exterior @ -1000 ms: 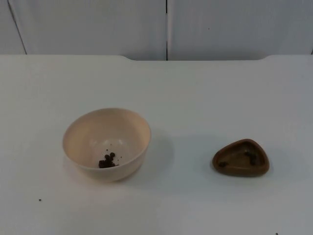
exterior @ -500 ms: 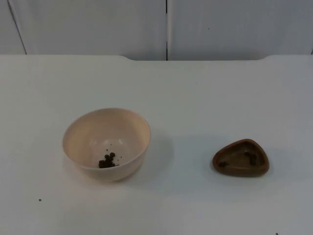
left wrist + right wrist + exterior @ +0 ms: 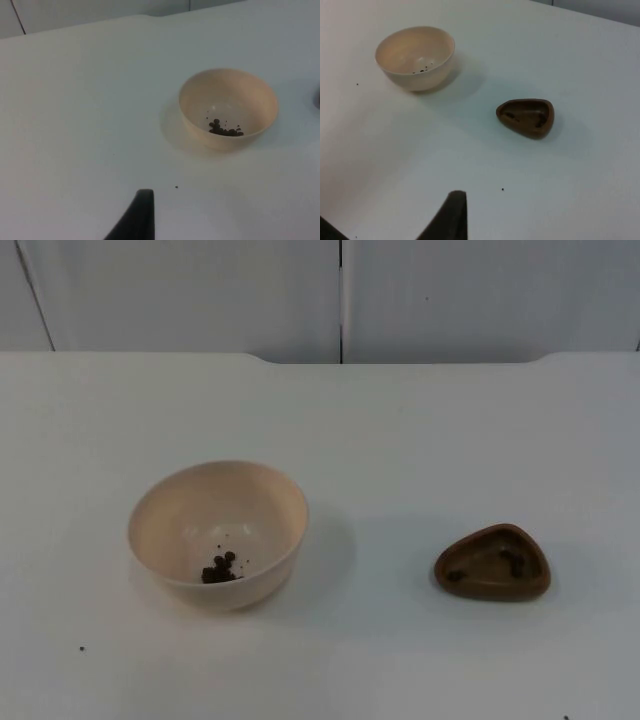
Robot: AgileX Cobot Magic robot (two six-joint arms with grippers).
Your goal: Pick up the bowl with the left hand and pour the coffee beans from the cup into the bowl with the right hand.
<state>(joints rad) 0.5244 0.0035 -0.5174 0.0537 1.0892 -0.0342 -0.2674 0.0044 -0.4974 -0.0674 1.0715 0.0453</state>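
a: cream-coloured bowl (image 3: 217, 534) sits on the white table (image 3: 420, 440) in the top view, toward the left arm's side, with a small heap of coffee beans (image 3: 219, 569) at its bottom. has anything shifted since a second ago?

b: nothing that i can see. bowl, beans and the brown cup (image 3: 493, 562) lie just where they were in both earlier top pictures. the cup is low and three-sided, well apart from the bowl on the right arm's side, with a few dark beans in it too. grey wall (image 3: 200, 290) runs behind the table.

a: and the left wrist view?

b: it looks onto the same bowl (image 3: 228, 107) from the side, upright, with the beans (image 3: 225, 129) gathered against the inner wall. a loose dark speck (image 3: 176, 187) lies on the table between the bowl and the left gripper's black fingertip (image 3: 136, 216). that arm waits well away from the bowl, touching nothing.

a: is the left pincer released or clenched?

b: i cannot tell; one finger shows and no more.

a: right wrist view?

b: both things together: bowl (image 3: 415, 56) farther off, cup (image 3: 526, 116) nearer, apart from each other. here the cup's thick rim and hollow show more plainly than from above. another speck (image 3: 502, 189) lies on the table near the right gripper's fingertip (image 3: 448, 217). that arm also waits clear of the cup.

a: its pincer?

b: it is spread, not closed. it holds nothing.
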